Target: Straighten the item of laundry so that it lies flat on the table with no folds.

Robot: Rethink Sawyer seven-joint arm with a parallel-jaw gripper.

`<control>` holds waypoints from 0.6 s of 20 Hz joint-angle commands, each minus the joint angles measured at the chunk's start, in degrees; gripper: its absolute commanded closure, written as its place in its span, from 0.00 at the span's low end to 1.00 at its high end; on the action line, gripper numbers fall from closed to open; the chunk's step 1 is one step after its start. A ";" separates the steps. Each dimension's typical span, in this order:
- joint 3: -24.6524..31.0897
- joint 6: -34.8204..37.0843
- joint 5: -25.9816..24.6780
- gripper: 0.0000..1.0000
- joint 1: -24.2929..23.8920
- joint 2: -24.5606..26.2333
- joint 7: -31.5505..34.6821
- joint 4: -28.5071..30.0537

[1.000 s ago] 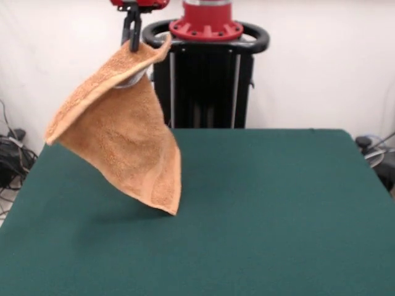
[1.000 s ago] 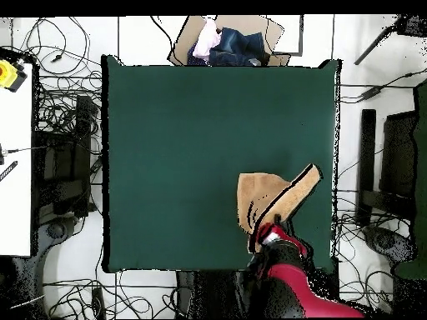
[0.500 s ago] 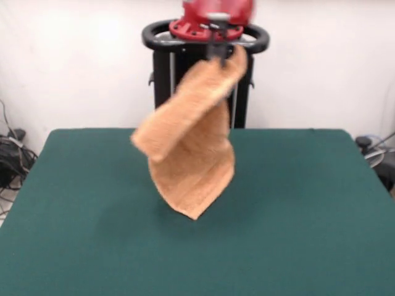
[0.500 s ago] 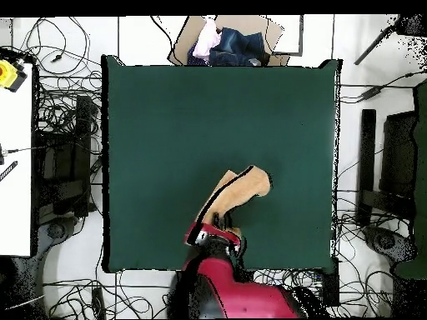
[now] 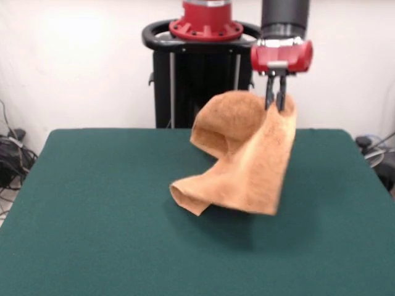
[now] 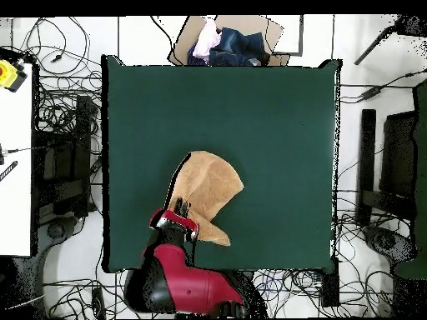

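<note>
The orange-tan towel [image 5: 247,160] hangs in the air from one edge, billowed and curled, with its lower end swung out to the left above the dark green table [image 5: 92,246]. My gripper [image 5: 275,98] is shut on the towel's top edge, at the right of the robot's pedestal in the front view. In the overhead view the towel [image 6: 208,187] spreads above the table [image 6: 250,108] near the robot's side, and the gripper [image 6: 179,210] holds its left edge. The band and tag do not show.
The black and red pedestal [image 5: 203,68] stands behind the table's far edge. A cardboard box with clothes [image 6: 229,42] sits beyond the table's opposite edge. Cables [image 6: 58,125] and stands lie on the floor around the table.
The arm has swung across the table's robot side, from left to right in the front view, carrying the towel. The towel swings and billows behind it.
</note>
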 commanded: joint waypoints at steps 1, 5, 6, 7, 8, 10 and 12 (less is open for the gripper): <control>-7.72 -5.36 11.44 1.00 4.53 12.66 7.08 -5.59; -6.70 -6.07 13.21 1.00 5.02 13.47 6.71 -5.99; -6.64 -5.92 13.67 1.00 5.33 13.57 6.67 -6.16; -6.60 -5.60 14.01 1.00 5.57 13.44 6.64 -6.29; -6.41 -5.31 14.32 1.00 5.77 13.50 6.76 -6.54; -5.95 -4.82 14.92 1.00 6.17 13.76 7.06 -7.15; -5.44 -4.52 15.67 1.00 6.62 14.13 7.42 -7.81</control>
